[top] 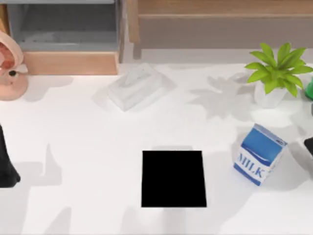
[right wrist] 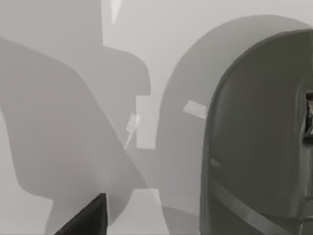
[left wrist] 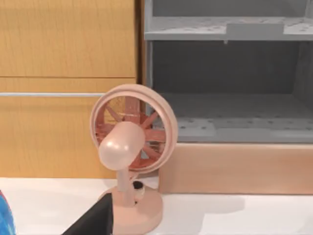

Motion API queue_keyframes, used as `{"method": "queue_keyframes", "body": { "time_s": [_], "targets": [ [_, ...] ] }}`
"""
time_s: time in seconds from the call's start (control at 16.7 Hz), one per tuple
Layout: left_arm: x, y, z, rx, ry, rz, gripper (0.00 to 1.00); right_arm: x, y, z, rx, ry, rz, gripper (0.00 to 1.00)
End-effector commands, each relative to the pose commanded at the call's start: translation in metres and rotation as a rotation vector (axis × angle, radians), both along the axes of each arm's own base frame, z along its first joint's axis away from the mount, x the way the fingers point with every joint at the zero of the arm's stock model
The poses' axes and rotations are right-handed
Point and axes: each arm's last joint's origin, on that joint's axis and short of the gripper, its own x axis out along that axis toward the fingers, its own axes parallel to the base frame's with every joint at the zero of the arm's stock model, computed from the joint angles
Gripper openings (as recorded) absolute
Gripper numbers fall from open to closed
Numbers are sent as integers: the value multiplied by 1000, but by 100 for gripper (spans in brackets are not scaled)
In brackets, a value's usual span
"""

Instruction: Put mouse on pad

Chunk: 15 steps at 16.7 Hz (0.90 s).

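Note:
The pad (top: 173, 178) is a flat black square lying at the front middle of the table. The mouse (right wrist: 259, 147) looms large, dark grey and rounded, in the right wrist view, resting on the white tabletop. My right gripper is close over it, open, and one dark finger (right wrist: 90, 220) stands off to the side, apart from the mouse. In the top view a dark shape (top: 309, 145) sits at the table's right edge beside the milk carton; I cannot tell whether it is the mouse or the gripper. My left arm (top: 7, 166) is parked at the left edge, one finger (left wrist: 98, 220) showing.
A blue milk carton (top: 259, 154) stands tilted between the pad and the right edge. A tissue box (top: 136, 87) lies behind the pad, a potted plant (top: 275, 73) at the back right, a pink fan (top: 10, 68) at the back left. Cabinets line the back.

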Motion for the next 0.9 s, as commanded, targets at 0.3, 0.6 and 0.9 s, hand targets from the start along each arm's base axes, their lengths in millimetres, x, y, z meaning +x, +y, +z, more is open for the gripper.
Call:
{"method": "queue_keyframes", "body": {
  "time_s": [0.3,0.6,0.9],
  "targets": [
    [0,0,0,0,0,0,100,-8,-2,17,-7,10,2,0],
    [0,0,0,0,0,0,100,-2,-3,47,-11,-4,0,0],
    [0,0,0,0,0,0,100,-7,-2,98,-8,32,2,0]
  ]
}}
